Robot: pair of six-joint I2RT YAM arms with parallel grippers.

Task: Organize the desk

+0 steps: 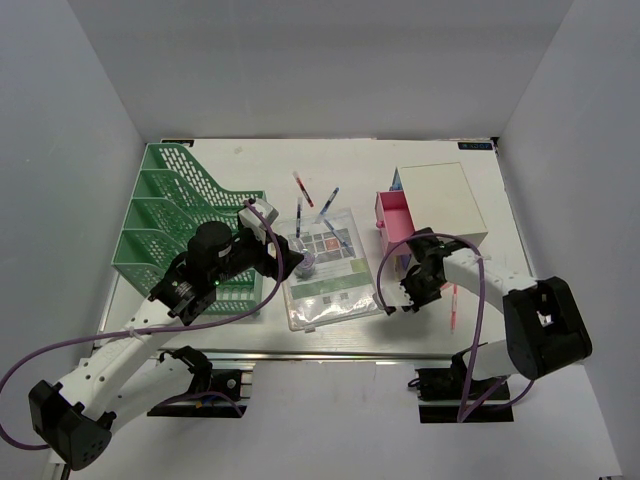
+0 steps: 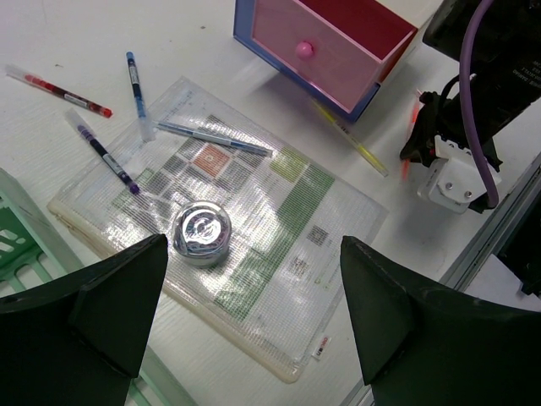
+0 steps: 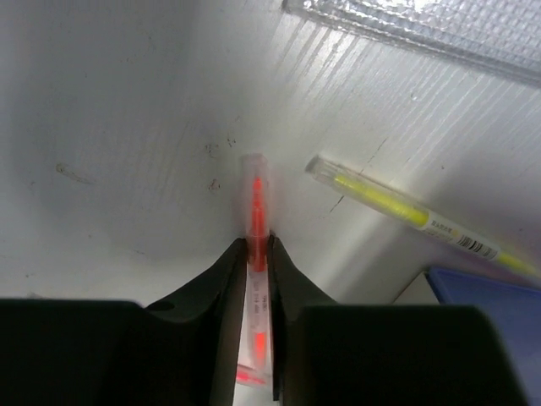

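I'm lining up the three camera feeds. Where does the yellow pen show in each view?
Top external: cannot make it out; the right arm crowds the spot by the pink drawer.
Left wrist: yellow pen at upper right, just below the pink drawer.
Right wrist: centre right, slanting.
Shared landmark: the clear mesh pouch, in all three views.

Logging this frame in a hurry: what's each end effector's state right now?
Left end effector: open, holding nothing.
Right end effector: closed on the orange pen.
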